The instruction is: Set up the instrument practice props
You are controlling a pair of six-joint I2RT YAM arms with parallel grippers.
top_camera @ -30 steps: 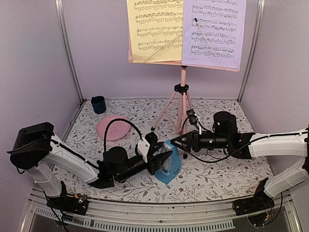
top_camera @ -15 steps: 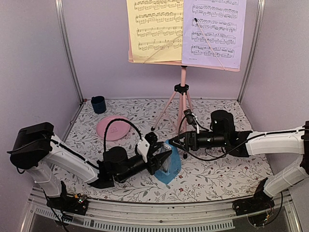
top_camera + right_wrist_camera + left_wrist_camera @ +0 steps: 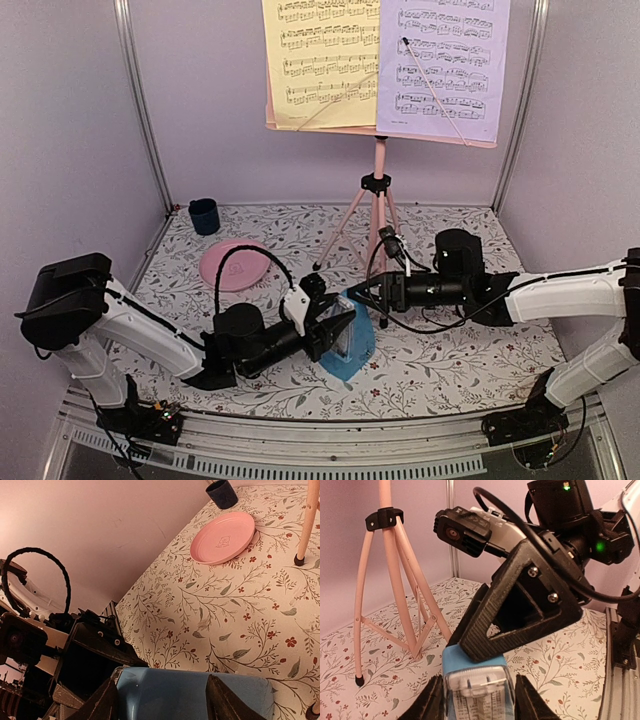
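The pink music stand (image 3: 379,175) stands at the back centre, with a yellow sheet (image 3: 320,60) and a lavender sheet (image 3: 440,65) on its desk. The blue metronome (image 3: 355,350) stands on the table in front of it. My left gripper (image 3: 340,322) is shut on its sides; in the left wrist view the metronome (image 3: 477,690) sits between the fingers (image 3: 432,702). My right gripper (image 3: 352,292) is open at the metronome's top. One of its fingers (image 3: 520,615) rests on the blue top edge. The right wrist view shows the blue body (image 3: 185,695) just beyond its own fingers.
A round pink plate (image 3: 233,265) lies at the left middle, and a dark blue cup (image 3: 204,215) stands in the back left corner. The stand's legs (image 3: 395,580) spread just behind the metronome. Metal frame posts and walls close in the sides.
My right gripper has moved left, closing the gap to the metronome's top. My left gripper and the metronome have stayed put.
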